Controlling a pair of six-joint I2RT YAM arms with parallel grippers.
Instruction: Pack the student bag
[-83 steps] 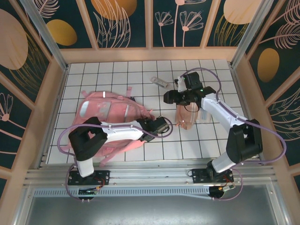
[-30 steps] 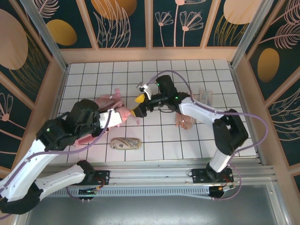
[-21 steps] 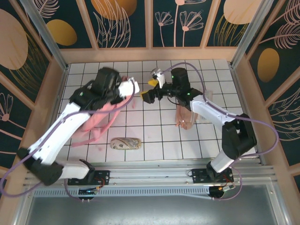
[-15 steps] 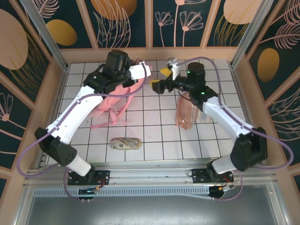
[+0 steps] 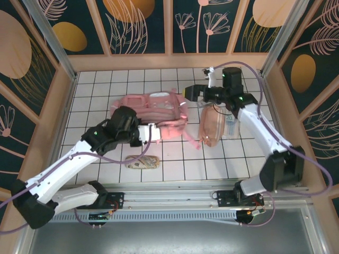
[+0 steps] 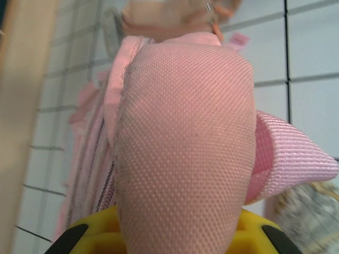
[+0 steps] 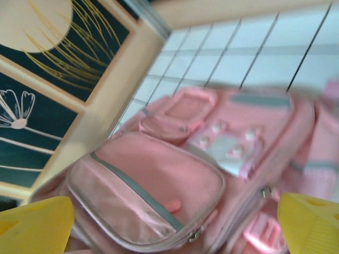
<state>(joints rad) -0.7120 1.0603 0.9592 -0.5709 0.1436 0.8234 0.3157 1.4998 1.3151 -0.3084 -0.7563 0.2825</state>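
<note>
The student bag is a large pink backpack lying across the middle of the tiled table, pockets up. My left gripper is at its near edge, shut on a padded pink fold of the bag that bulges out between the yellow jaws. My right gripper hovers open above the bag's right end with nothing between its fingers. In the right wrist view the bag's zipped front pocket lies below the gripper, its yellow fingertips wide apart.
A peach-pink pencil pouch lies just right of the bag, with a clear packet beside it. A small patterned pouch sits near the front edge. Wooden walls enclose the table on three sides.
The left arm has come down from the back and drawn toward the front, and the bag now lies flat across the middle. The right gripper has shifted right and farther back.
</note>
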